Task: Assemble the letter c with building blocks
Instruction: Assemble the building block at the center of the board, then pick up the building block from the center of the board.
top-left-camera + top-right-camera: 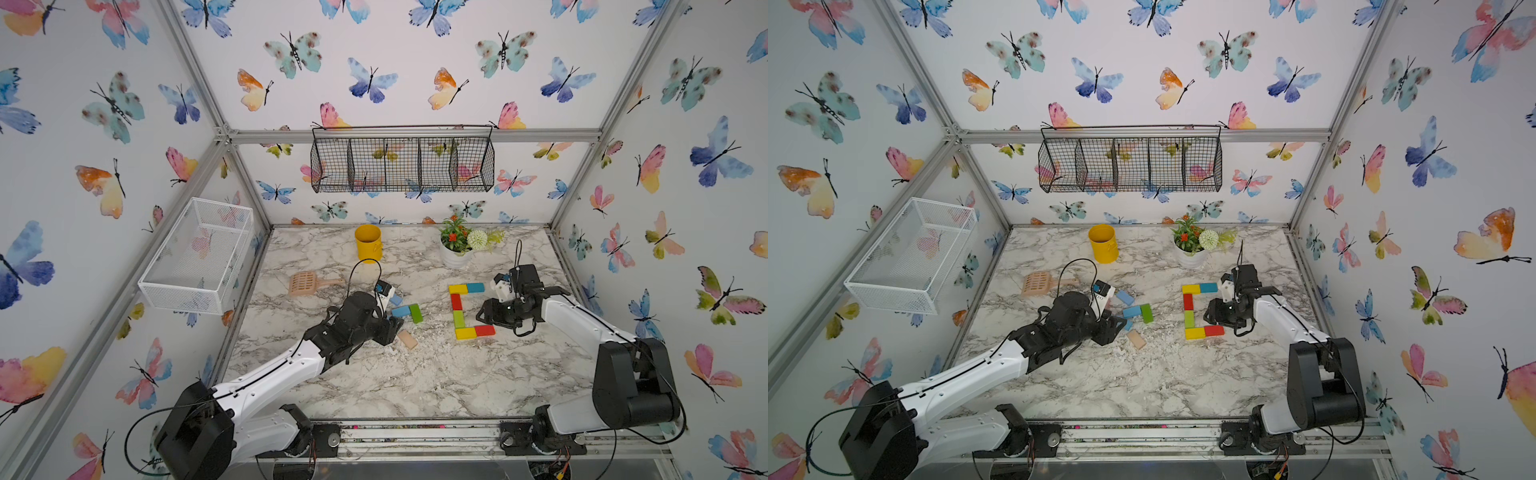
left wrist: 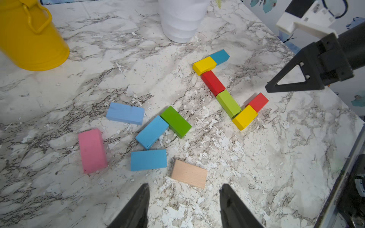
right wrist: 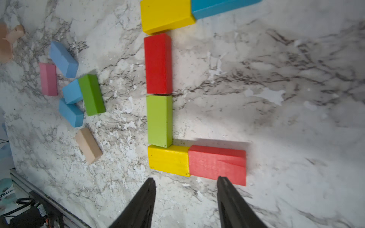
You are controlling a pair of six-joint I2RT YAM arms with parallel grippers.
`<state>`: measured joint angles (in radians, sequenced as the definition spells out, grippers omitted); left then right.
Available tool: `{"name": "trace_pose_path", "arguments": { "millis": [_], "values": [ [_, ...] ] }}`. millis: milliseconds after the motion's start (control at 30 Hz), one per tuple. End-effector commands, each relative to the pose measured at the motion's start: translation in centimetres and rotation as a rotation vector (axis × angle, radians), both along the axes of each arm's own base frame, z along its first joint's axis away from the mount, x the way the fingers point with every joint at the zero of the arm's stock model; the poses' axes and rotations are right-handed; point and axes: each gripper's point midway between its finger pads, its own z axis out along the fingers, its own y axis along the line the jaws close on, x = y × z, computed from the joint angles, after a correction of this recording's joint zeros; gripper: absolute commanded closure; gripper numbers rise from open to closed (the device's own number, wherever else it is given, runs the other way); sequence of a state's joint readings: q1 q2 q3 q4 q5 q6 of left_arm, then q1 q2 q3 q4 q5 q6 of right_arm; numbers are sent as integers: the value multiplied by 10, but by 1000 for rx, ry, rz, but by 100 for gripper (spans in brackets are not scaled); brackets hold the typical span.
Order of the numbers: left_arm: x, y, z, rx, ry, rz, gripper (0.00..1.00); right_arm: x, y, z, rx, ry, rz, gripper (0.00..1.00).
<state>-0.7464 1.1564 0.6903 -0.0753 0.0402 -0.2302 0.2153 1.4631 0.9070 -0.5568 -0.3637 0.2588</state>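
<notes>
The letter looks finished on the desk (image 1: 415, 374). A teal block (image 3: 217, 7) and an upper yellow block (image 3: 166, 15) make the top arm. An upper red block (image 3: 158, 63) and a light green block (image 3: 159, 120) make the spine, and a lower yellow block (image 3: 168, 159) and a lower red block (image 3: 217, 161) make the bottom arm. Each block touches the next or sits just beside it. The right arm (image 1: 573, 320) hangs low at the open side of the letter with its jaws spread and holding nothing. In the right wrist view one fingertip (image 3: 222, 183) sits at the near edge of the lower red block, and I cannot tell if it touches. The step in hand seems to be letting go of this last piece and clearing off. To do that well, the right jaws should keep spread and rise straight up before drawing back, since any sideways drift could swing the lower red block away from its yellow neighbour. The bottom arm already lies a little slanted against the spine, so a gentle squaring nudge may help once clear. The left arm (image 1: 270, 374) waits well apart from the letter. Its jaws are also spread and empty, high above the loose blocks near the tan block (image 2: 189, 173). It is best held off.
</notes>
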Motion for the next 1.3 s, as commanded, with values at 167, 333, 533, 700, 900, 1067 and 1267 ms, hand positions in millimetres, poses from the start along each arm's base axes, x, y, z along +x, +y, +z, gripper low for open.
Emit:
{"name": "trace_pose_path", "arguments": {
  "millis": [167, 333, 533, 700, 900, 1067, 1267],
  "values": [
    [10, 29, 0, 42, 11, 198, 36, 2, 54, 25, 25, -34, 85, 41],
    [11, 51, -9, 73, 50, 328, 30, -2, 84, 30, 42, -47, 139, 40],
    [14, 76, -13, 108, 63, 478, 34, -14, 109, 28, 51, -45, 194, 43],
    [16, 103, -18, 149, 79, 598, 34, -20, 115, 32, 40, -49, 228, 43],
    [23, 104, -23, 137, 142, 526, 34, -26, 113, 40, 39, -68, 253, 41],
    [41, 102, -18, 175, 153, 429, 32, -25, 114, 39, 27, -72, 278, 41],
    [64, 92, -18, 270, 140, 319, 32, -17, 120, 34, 27, -71, 297, 39]
  ]
}}
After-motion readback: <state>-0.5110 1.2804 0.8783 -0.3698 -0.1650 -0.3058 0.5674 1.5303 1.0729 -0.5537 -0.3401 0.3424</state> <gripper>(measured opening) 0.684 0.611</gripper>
